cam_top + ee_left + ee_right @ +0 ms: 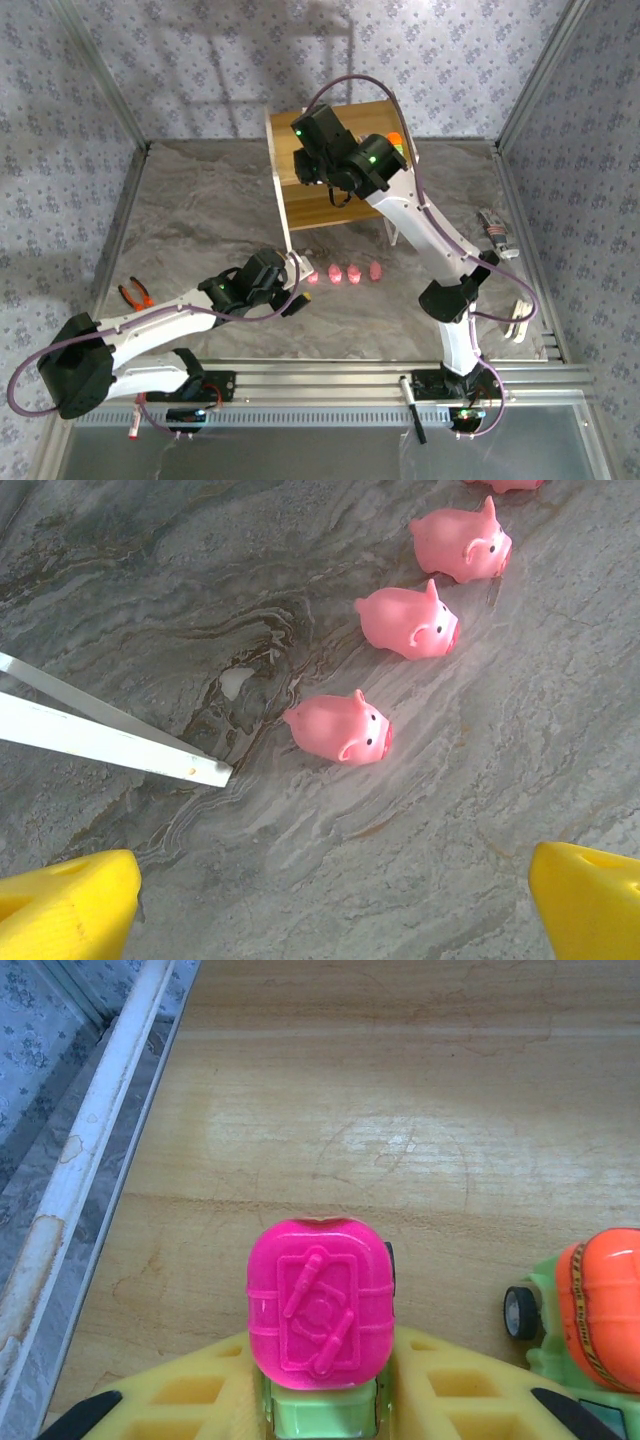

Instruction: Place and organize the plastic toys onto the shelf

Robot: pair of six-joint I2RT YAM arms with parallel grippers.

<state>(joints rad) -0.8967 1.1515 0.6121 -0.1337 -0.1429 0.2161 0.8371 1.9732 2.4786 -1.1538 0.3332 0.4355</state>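
My right gripper is shut on a little car with a pink top and a green body. It holds the car just above the light-wood top board of the shelf, near its left edge. An orange-topped car stands on that board to the right. Several pink pig figures lie in a row on the table in front of the shelf: the nearest pig, a second pig, a third pig and a fourth pig. My left gripper hangs open just short of the nearest pig, holding nothing.
The shelf's white side frame ends on the table left of the nearest pig. Orange-handled pliers lie at the table's left side. A grey tool and a white part sit along the right rail.
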